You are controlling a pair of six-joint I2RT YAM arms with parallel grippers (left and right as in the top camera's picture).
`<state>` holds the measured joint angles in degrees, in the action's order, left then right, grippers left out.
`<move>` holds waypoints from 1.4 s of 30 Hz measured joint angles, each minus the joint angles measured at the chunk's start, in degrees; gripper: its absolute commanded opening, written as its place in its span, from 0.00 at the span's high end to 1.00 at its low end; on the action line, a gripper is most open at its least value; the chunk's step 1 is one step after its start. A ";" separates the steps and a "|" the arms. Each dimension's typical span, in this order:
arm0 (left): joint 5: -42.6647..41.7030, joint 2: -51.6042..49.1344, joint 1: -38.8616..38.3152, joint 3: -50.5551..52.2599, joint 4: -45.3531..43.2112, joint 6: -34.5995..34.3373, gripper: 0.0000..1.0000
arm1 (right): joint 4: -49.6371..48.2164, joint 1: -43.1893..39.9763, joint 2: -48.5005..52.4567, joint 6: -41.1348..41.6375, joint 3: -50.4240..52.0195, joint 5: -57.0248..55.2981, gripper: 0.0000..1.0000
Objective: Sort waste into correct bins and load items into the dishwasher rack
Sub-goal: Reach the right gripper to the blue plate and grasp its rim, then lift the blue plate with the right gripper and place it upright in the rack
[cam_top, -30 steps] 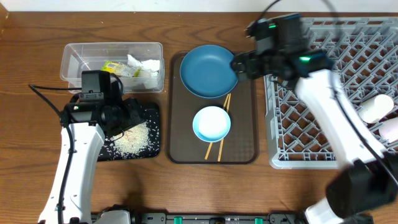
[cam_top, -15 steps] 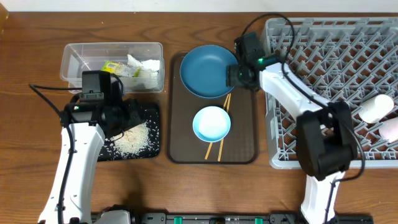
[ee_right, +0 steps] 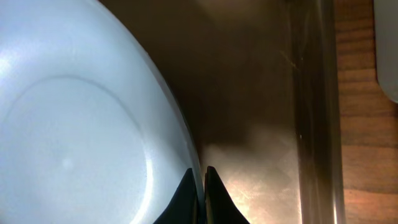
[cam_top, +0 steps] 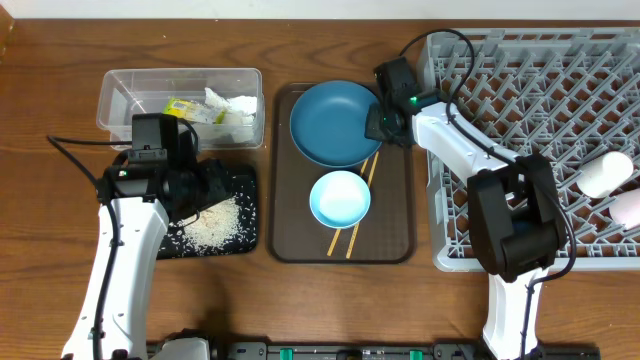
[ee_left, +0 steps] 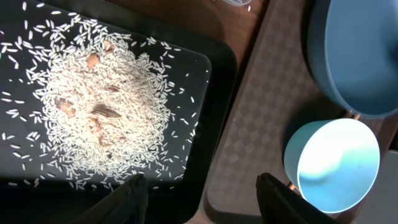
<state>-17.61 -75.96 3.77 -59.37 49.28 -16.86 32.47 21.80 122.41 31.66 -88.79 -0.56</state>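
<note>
A: What does the overhead camera give, from the left?

B: At 10 o'clock of the table, the clear tub [cam_top: 120, 95] holds the crumpled napkin [cam_top: 232, 108] and the yellow-green wrapper [cam_top: 182, 107]. At its 6 o'clock lies the black tray [cam_top: 245, 180] with the rice [cam_top: 212, 228]. In the middle, the brown serving tray [cam_top: 395, 220] carries the dark-blue plate [cam_top: 335, 122] at 12 o'clock and the pale-blue bowl [cam_top: 340, 198] at the plate's 6 o'clock. The chopsticks [cam_top: 345, 240] run partly under the bowl. At 3 o'clock stands the grey rack [cam_top: 520, 100], with the cream cup [cam_top: 605, 172] and the pink cup [cam_top: 630, 208] at its 3 o'clock edge.

A: What do the wrist cameras add?

B: The left wrist camera shows small brown bits in the rice heap, which cannot be seen from above. The left gripper [ee_left: 202, 196] hangs over the black tray's edge, fingers apart, with nothing between them. The right wrist camera shows the right gripper [ee_right: 200, 186] clenched on the plate's rim, at the plate's 3 o'clock. From above, its fingertips are hidden under its own body.

A: Any writing?

B: The wrapper is too small to read.
</note>
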 measured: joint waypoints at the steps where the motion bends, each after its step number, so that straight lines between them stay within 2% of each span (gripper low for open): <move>1: 0.00 0.00 0.00 0.00 0.00 0.00 0.41 | 0.04 -0.04 0.00 0.02 0.00 0.11 0.99; 5: 0.00 0.00 0.00 0.00 0.00 0.00 0.41 | 0.00 -1.03 -1.62 -1.09 0.04 0.02 0.99; 9: 0.00 0.00 0.00 0.00 0.00 0.00 0.40 | -1.20 -4.35 -7.45 -5.70 0.20 -0.46 0.99; 16: 0.00 0.00 0.00 0.00 0.00 0.02 0.40 | -3.30 -13.07 -26.10 -20.92 0.15 -5.18 0.99; 21: 0.00 0.00 0.00 0.00 0.00 0.02 0.40 | -5.14 -19.39 -32.70 -36.20 -0.09 -11.80 0.99; 33: 0.00 0.00 0.00 0.00 -0.17 0.15 0.40 | -20.41 -34.51 -32.76 -69.05 -0.07 -24.96 0.99; 42: 0.02 0.00 0.00 0.00 -0.20 0.15 0.40 | -32.13 -40.19 -26.47 -82.97 -0.07 -31.91 0.99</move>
<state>-17.58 -75.96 3.77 -59.37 49.08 -16.71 0.34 -18.39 95.94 -51.31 -88.86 -32.47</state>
